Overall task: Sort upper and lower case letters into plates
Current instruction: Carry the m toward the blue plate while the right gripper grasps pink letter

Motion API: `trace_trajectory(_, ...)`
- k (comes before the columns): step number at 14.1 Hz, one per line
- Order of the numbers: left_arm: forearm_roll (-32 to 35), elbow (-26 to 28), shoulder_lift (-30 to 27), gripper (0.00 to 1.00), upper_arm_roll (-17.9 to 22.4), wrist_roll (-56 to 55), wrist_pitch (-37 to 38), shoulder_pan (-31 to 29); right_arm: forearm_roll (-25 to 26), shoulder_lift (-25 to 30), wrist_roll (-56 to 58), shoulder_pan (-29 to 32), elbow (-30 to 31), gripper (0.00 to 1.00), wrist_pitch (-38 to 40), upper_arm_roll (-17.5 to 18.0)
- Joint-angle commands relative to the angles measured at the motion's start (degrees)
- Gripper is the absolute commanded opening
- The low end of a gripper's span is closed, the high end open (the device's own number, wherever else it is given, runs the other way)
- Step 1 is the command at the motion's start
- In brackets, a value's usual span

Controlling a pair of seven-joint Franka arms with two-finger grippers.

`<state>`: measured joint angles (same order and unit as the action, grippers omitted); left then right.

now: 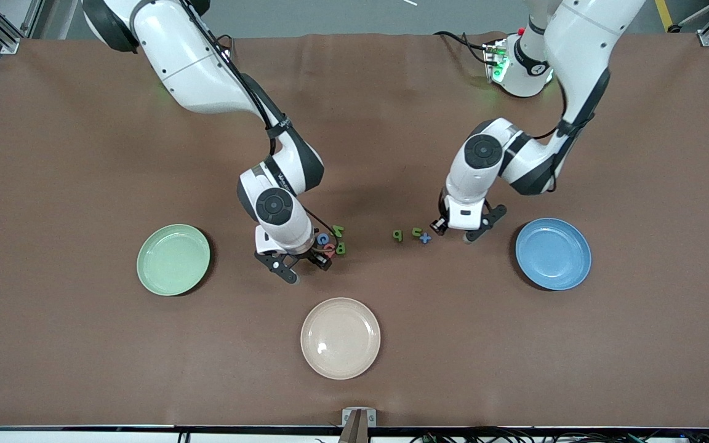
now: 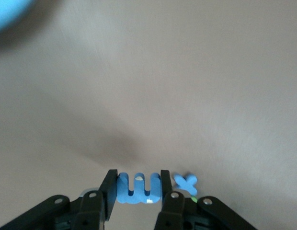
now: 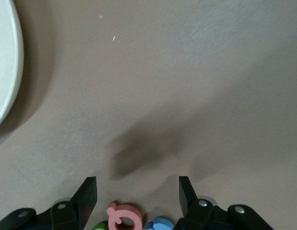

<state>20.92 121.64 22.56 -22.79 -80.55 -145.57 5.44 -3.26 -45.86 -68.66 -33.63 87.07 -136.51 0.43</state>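
Plates for the sorting lie on a brown table covering (image 1: pixel 84 154): a pale mint green round shallow plate (image 1: pixel 173 259) toward the right arm's end, and a medium blue round shallow plate (image 1: pixel 552 253) toward the left arm's end. Both hold nothing. A cream-beige round plate (image 1: pixel 340 338) sits between them, nearer to the front camera than either.

Taking the cream-beige plate as the landmark, two small clusters of flat foam characters lie farther from the front camera than it. One cluster has a blue letter C (image 1: pixel 323 239), a pink ring-shaped piece (image 1: pixel 329 249), a green letter B (image 1: pixel 341 248) and a green V-like piece (image 1: pixel 338 231), touching or just beside one another. The other cluster, more toward the blue plate, has a green lowercase-looking letter (image 1: pixel 397 235), a second green piece (image 1: pixel 416 232) and a small blue plus or cross shape (image 1: pixel 425 238).

The right gripper (image 1: pixel 301 266) is low at the first cluster, its fingers spread wide, with the pink ring-shaped piece (image 3: pixel 123 218) between them and not touched.

The left gripper (image 2: pixel 137 188) is low beside the blue cross, between it and the blue plate, and its fingers are closed narrow on a blue comb-shaped letter (image 2: pixel 138 189) with three prongs, an E or W; which one I cannot tell. The blue cross (image 2: pixel 186 182) lies just beside one finger.

No printed writing can be read.
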Motion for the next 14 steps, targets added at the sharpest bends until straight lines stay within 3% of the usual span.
trace_trajectory(1,0.88,2.19,-6.55,0.20,-0.94,9.84,3.27,-5.16,0.80,-2.39,-1.75,-1.17,-3.22,0.75,0.46,-0.69)
trace_trajectory(7,0.26,9.22,-10.87,0.18,-4.19,43.84,3.36,-22.64,1.15,-2.66,-3.41,-3.19,-3.22,0.72,0.98,-0.78)
trace_trajectory(11,0.26,10.11,-7.80,0.18,-4.10,62.92,3.27,-30.47,2.21,-2.57,-3.59,-3.90,-3.13,0.71,2.03,-0.78)
trace_trajectory(14,0.78,9.67,-4.29,0.18,-3.93,68.76,2.48,-32.60,2.38,-2.48,-3.59,-4.08,-2.87,0.67,2.04,-0.78)
